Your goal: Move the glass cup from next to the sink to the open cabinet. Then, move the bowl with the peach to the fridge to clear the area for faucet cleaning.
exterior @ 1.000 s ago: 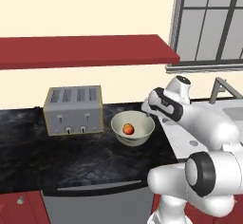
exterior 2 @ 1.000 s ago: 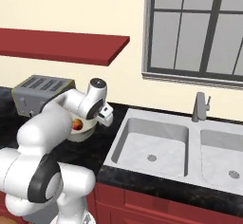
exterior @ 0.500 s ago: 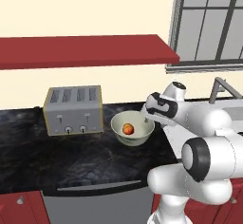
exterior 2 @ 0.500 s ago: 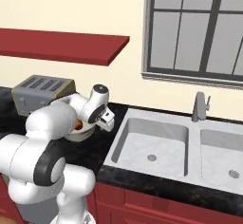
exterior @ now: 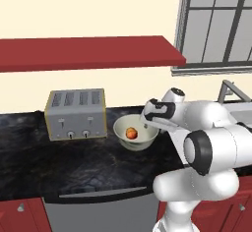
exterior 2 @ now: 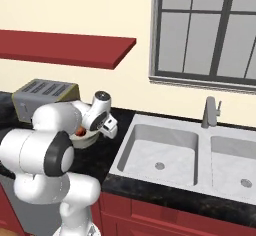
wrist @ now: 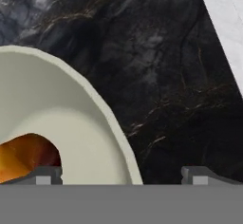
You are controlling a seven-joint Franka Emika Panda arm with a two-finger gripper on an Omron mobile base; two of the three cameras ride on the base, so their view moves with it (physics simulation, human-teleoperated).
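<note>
The cream-white bowl [exterior: 136,133] stands on the black counter right of the toaster, with the orange-red peach [exterior: 131,133] inside it. My gripper [exterior: 147,123] hangs at the bowl's right rim, open. In the hand view the bowl [wrist: 61,118] rim runs between my fingertips: one tip is over the inside near the peach [wrist: 23,156], the other over the counter outside. My gripper [wrist: 121,176] grips nothing. From the right, my arm hides most of the bowl [exterior 2: 84,138]. The sink [exterior 2: 165,130] and faucet [exterior 2: 210,111] lie to the right. The glass cup, cabinet and fridge are out of view.
A grey toaster [exterior: 76,113] stands left of the bowl. Two dark red shelves [exterior: 88,51] hang on the wall above the counter. A window [exterior 2: 210,30] sits over the sink. The black marble counter [exterior: 59,162] runs left from the sink.
My hand has come down and to the left, from beside the bowl onto its right rim. The jaws stayed open. The bowl and peach have moved slightly to the left.
</note>
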